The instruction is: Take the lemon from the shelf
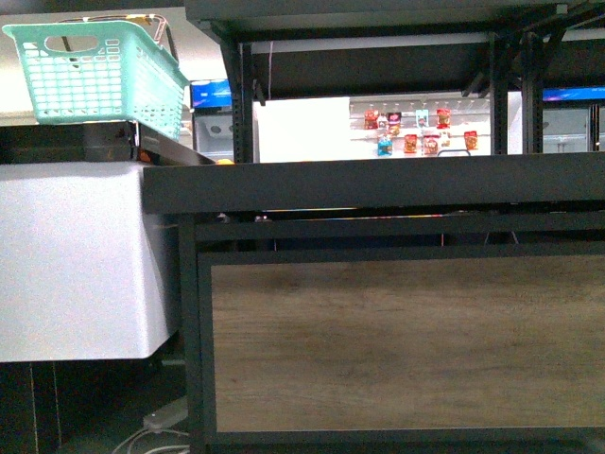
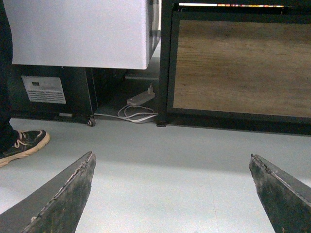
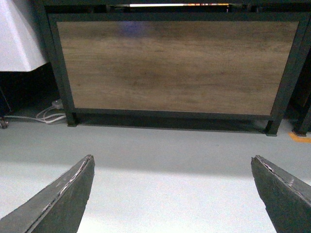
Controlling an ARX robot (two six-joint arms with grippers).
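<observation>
The black metal shelf (image 1: 378,180) fills the front view, with its dark tray edge across the middle and a wood-grain lower panel (image 1: 406,340) below. The lemon is not in view; only a sliver of orange fruit (image 1: 223,162) shows above the tray edge at the left. Neither arm shows in the front view. My left gripper (image 2: 172,162) is open and empty, low over the grey floor, facing the panel (image 2: 243,68). My right gripper (image 3: 172,162) is open and empty, low over the floor, facing the panel (image 3: 175,65).
A turquoise plastic basket (image 1: 95,71) sits on a white-sided cabinet (image 1: 76,265) left of the shelf. A power strip with white cables (image 2: 138,99) lies on the floor by the shelf leg. A person's shoe (image 2: 22,144) is close by.
</observation>
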